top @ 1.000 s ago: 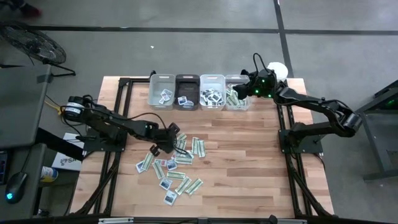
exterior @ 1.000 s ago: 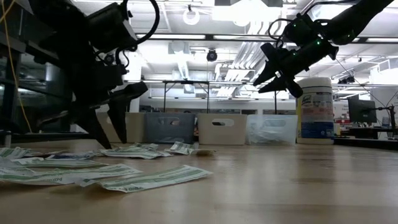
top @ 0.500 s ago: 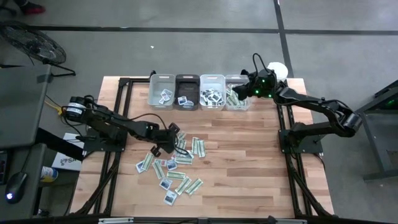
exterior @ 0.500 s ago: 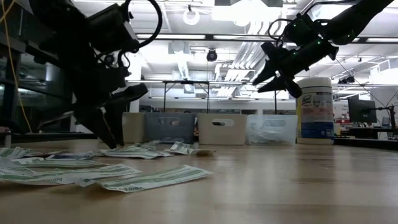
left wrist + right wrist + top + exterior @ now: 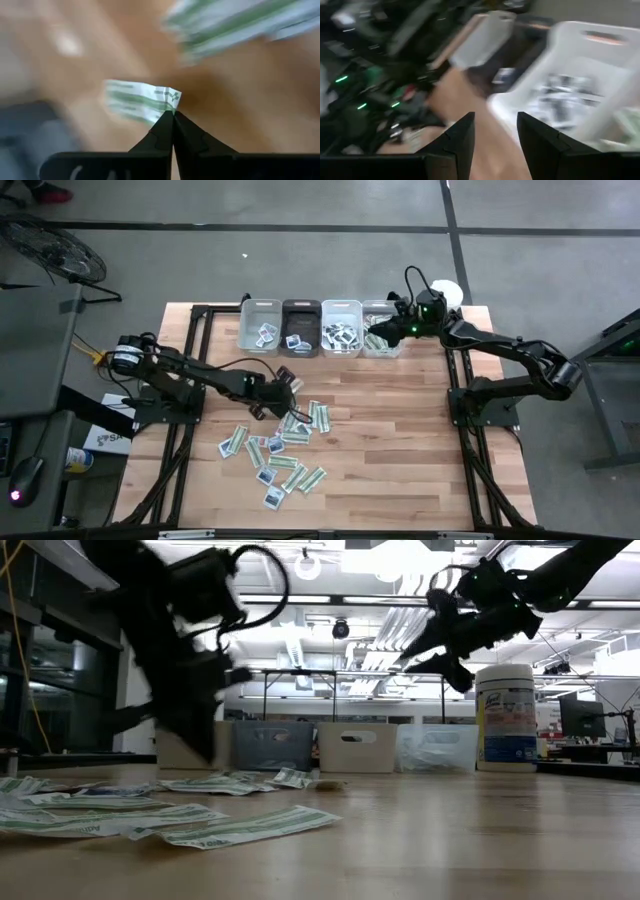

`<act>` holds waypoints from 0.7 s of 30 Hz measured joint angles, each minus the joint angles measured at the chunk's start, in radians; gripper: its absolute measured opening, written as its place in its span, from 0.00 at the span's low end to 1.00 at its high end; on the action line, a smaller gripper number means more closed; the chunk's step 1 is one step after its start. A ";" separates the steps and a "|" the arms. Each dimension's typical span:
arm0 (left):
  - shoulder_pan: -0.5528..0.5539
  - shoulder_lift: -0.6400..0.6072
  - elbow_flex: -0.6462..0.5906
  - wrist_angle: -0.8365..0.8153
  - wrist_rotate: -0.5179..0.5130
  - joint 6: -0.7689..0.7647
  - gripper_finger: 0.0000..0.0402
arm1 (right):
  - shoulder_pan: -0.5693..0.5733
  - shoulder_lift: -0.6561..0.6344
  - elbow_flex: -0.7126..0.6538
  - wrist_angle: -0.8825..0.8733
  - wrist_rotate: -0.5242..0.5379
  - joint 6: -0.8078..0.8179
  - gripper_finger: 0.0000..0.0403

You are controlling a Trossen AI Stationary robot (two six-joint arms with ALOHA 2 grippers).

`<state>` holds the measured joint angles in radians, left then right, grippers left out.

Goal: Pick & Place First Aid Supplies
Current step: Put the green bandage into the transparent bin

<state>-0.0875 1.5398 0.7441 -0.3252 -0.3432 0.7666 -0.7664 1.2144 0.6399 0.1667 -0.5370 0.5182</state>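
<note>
The first aid supplies lie as a loose pile of green-and-white strips and squarish white packets (image 5: 280, 442) flat on the wooden table, also seen in the low view (image 5: 200, 820). My left gripper (image 5: 285, 382) is between the pile and the bins, shut on one green-and-white strip (image 5: 142, 102). My right gripper (image 5: 383, 332) hovers open above the rightmost bin (image 5: 381, 340), with its fingers apart in its wrist view (image 5: 495, 135). Four small bins (image 5: 300, 328) along the far edge hold packets. My left gripper pinches the green-and-white strip at one end (image 5: 169, 100), between the tips of its two shut fingers. The rest of the strip sticks out past the fingertips, over the wood.
A tall white canister with a blue label (image 5: 507, 718) stands at the far right corner beside the bins (image 5: 447, 290). Bare wood lies on the right half of the table (image 5: 420, 440). Black frame rails run along both table sides.
My left gripper has closed on one strip. My right gripper has tipped more level above the rightmost bin.
</note>
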 joint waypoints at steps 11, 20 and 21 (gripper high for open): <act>-0.003 -0.004 0.239 -0.079 -0.253 0.282 0.00 | 0.131 0.000 0.000 0.166 -0.055 -0.026 0.35; -0.003 -0.005 0.437 -0.071 -0.334 0.556 0.00 | 0.161 0.004 0.000 0.201 -0.157 0.049 0.35; -0.003 -0.005 0.452 -0.070 -0.345 0.578 0.00 | 0.161 0.005 0.000 0.203 -0.163 0.056 0.35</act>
<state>-0.0910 1.5349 1.1957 -0.3953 -0.6877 1.3442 -0.6056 1.2190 0.6399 0.3701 -0.6996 0.5746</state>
